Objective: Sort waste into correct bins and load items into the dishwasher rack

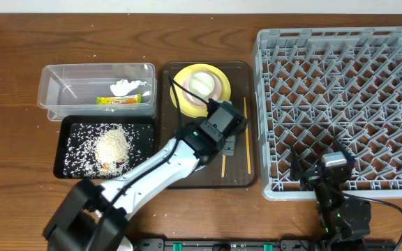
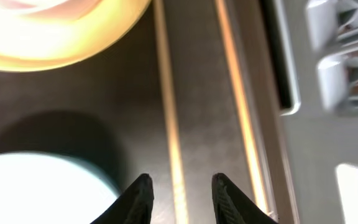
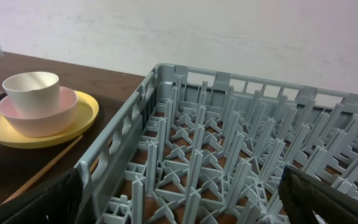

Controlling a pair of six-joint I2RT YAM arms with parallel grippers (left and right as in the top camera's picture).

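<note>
The two chopsticks lie side by side, slightly apart, on the brown tray [image 1: 241,77], running lengthwise toward the front edge. My left gripper [image 2: 180,194] hangs low over the left chopstick [image 2: 168,118] with its fingers partly apart, one on each side of the stick and nothing clasped. I judge that narrow gap is deliberate: just wide enough to straddle one thin stick without catching the right chopstick [image 2: 238,106]. A pale rounded shape [image 2: 36,186] sits just beside the left finger, too washed out for me to name.

The white cup [image 3: 33,87] is nested in the pink bowl [image 3: 36,118] on the yellow plate [image 1: 184,77] at the tray's back, which keeps the dishes out of the arm's way. The rack [image 1: 258,111] stands right of the tray, close by for loading. My right gripper [image 3: 185,196] waits spread wide and empty over the rack's near corner.

The tissue [image 1: 125,86] and wrapper [image 1: 121,100] are in the clear tub [image 1: 54,84], and the rice [image 1: 114,146] is in the black tray [image 1: 59,150], so sorting looks finished.
</note>
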